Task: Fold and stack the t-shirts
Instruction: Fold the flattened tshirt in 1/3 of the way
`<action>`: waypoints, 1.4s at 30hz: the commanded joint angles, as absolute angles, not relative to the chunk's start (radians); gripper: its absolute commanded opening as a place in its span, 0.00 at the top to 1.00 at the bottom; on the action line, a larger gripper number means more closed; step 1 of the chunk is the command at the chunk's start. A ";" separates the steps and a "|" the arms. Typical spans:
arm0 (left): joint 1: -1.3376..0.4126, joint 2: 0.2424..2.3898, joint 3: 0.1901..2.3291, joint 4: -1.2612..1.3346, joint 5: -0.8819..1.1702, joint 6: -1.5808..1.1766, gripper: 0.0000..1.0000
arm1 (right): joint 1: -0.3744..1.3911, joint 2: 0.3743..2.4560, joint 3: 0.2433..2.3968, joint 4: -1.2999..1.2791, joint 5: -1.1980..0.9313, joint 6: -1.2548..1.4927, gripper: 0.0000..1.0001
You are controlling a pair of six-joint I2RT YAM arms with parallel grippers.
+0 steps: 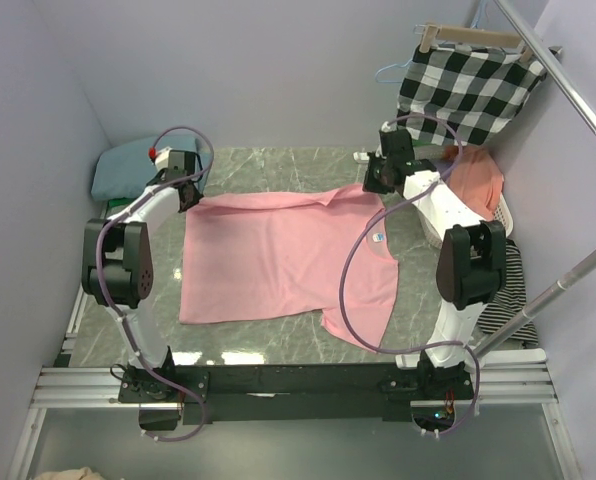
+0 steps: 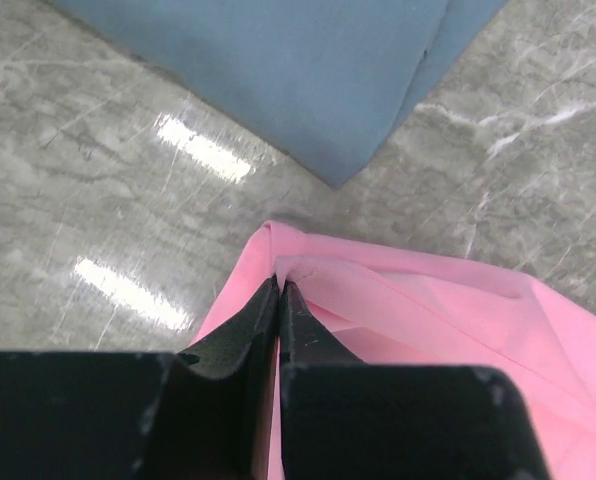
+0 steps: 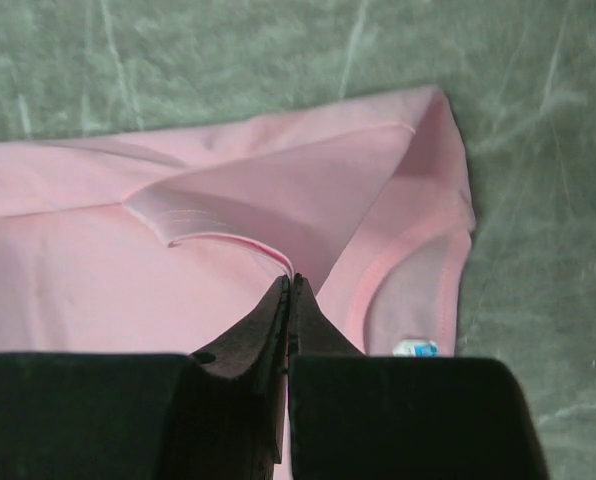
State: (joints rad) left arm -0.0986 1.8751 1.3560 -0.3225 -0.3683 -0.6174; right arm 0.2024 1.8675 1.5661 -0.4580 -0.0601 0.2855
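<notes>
Overall, pink t-shirt (image 1: 268, 260) on glossy grey-green marbled tabletop (image 1: 278, 165), pale lilac walls (image 1: 278, 70).

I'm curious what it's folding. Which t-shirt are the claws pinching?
The pink t-shirt, spread across the table: left gripper and right gripper both pinch its far edge. The teal t-shirt lies apart, untouched.

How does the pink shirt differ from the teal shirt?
The pink shirt lies spread out in the middle; the teal shirt sits compact at the far left. The left pincer and right pincer pinch the pink shirt; nothing touches the teal shirt. Both are plain.
</notes>
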 commanded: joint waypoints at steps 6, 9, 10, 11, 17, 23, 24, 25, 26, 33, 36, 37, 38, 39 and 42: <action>-0.104 1.750 1.240 -0.313 -0.379 -0.626 0.84 | 0.199 1.736 1.418 -0.394 0.043 0.336 1.00; -0.101 1.738 1.238 -0.311 -0.405 -0.604 0.80 | 0.187 1.746 1.416 -0.394 0.068 0.342 1.00; -0.100 1.740 1.242 -0.311 -0.406 -0.591 0.80 | 0.184 1.749 1.417 -0.394 0.069 0.344 1.00; -0.097 1.747 1.249 -0.321 -0.410 -0.591 0.80 | 0.180 1.755 1.416 -0.385 0.072 0.344 1.00; -0.055 1.775 1.305 -0.321 -0.391 -0.561 0.83 | 0.135 1.789 1.463 -0.387 0.063 0.333 1.00; -0.046 1.786 1.341 -0.331 -0.383 -0.555 0.83 | 0.118 1.802 1.508 -0.419 0.038 0.325 1.00; -0.046 1.783 1.335 -0.331 -0.382 -0.555 0.83 | 0.118 1.799 1.502 -0.423 0.017 0.325 1.00; -0.046 1.784 1.333 -0.333 -0.380 -0.555 0.83 | 0.120 1.799 1.500 -0.429 0.011 0.324 1.00; -0.046 1.781 1.332 -0.334 -0.376 -0.555 0.83 | 0.120 1.796 1.497 -0.443 0.003 0.322 1.00; -0.063 1.761 1.272 -0.311 -0.256 -0.571 0.75 | 0.181 1.770 1.427 -0.499 -0.060 0.318 1.00; -0.083 1.776 1.275 -0.319 -0.256 -0.574 0.74 | 0.225 1.734 1.361 -0.508 -0.031 0.324 1.00; -0.086 1.782 1.279 -0.331 -0.256 -0.574 0.74 | 0.233 1.714 1.344 -0.509 -0.022 0.327 1.00; -0.092 1.790 1.284 -0.337 -0.258 -0.574 0.74 | 0.241 1.703 1.307 -0.515 -0.002 0.333 1.00; -0.095 1.793 1.288 -0.341 -0.259 -0.575 0.74 | 0.251 1.695 1.287 -0.512 0.018 0.337 1.00; -0.100 1.790 1.281 -0.338 -0.253 -0.581 0.73 | 0.261 1.663 1.212 -0.508 0.082 0.363 1.00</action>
